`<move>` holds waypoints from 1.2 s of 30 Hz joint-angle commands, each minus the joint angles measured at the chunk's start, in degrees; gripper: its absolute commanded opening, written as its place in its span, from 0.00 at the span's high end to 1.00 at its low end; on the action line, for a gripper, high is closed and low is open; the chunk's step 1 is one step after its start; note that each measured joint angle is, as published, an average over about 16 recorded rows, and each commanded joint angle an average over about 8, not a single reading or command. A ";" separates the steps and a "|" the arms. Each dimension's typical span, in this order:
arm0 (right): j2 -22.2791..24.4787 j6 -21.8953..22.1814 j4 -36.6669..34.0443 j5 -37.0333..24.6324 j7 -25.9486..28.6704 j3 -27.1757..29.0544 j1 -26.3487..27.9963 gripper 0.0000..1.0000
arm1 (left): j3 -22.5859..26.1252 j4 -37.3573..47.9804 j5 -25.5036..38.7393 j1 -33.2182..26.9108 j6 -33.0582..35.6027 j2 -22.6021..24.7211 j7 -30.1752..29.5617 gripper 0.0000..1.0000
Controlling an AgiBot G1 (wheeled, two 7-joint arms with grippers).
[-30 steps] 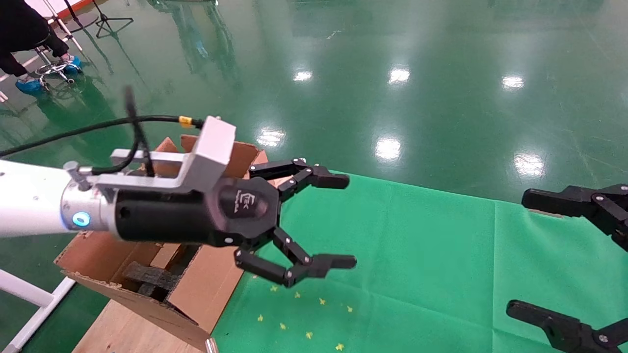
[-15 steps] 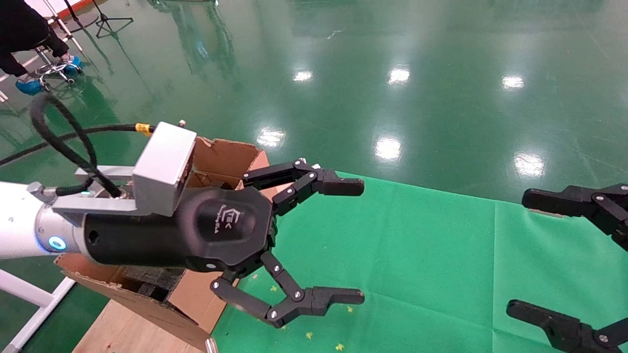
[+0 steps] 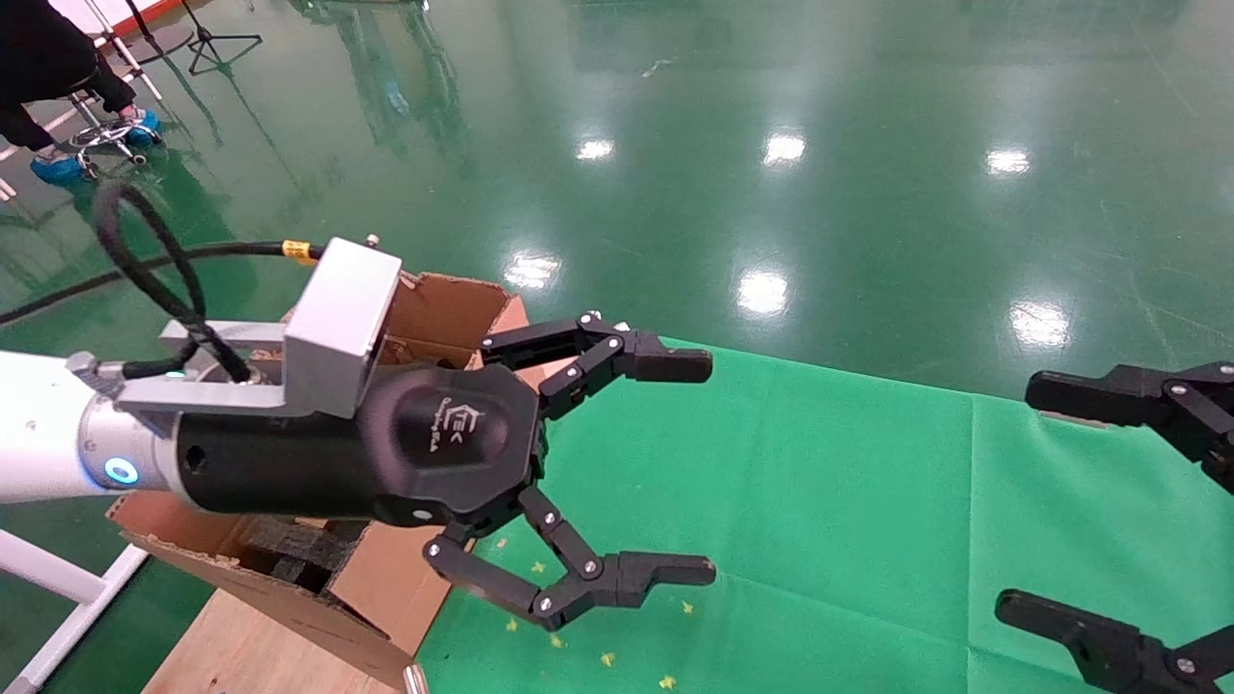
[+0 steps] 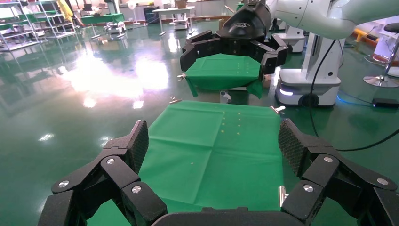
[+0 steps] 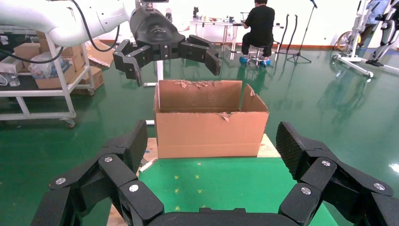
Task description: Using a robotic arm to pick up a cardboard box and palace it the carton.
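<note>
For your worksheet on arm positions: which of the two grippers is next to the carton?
The left gripper, open on its white arm, is beside the carton. The right gripper, also open, is across the green cloth.

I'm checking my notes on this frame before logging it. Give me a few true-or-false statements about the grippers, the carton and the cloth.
1. The left gripper is open and holds nothing. True.
2. The small cardboard box lies on the green cloth. False: no small box shows in any view; the cloth carries only small yellow specks.
3. The carton stands open at the cloth's end, on the robot's left. True.
4. The right gripper is shut. False: its fingers are spread wide at the head view's right edge.
5. The left gripper is down inside the carton. False: the right wrist view shows it in the air above the carton's rim.
</note>
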 commanded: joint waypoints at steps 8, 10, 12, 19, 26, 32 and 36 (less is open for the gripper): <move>0.00 0.00 0.00 0.00 0.00 0.00 0.00 0.00 | 0.23 0.13 0.30 -0.25 -0.10 -0.04 -0.08 0.00; 0.00 0.00 0.00 0.00 0.00 0.00 0.00 0.00 | 0.26 0.14 0.33 -0.28 -0.11 -0.04 -0.09 0.00; 0.00 0.00 0.00 0.00 0.00 0.00 0.00 0.00 | 0.29 0.15 0.36 -0.30 -0.12 -0.05 -0.10 0.00; 0.00 0.00 0.00 0.00 0.00 0.00 0.00 0.00 | 0.36 0.18 0.44 -0.38 -0.14 -0.08 -0.12 0.00; 0.00 0.00 0.00 0.00 0.00 0.00 0.00 0.00 | 0.39 0.21 0.49 -0.42 -0.17 -0.09 -0.14 0.00; 0.00 0.00 0.00 0.00 0.00 0.00 0.00 0.00 | 0.41 0.24 0.52 -0.44 -0.19 -0.09 -0.16 0.00; 0.00 0.00 0.00 -0.01 0.00 0.00 0.00 0.00 | 0.43 0.25 0.54 -0.46 -0.19 -0.09 -0.17 0.00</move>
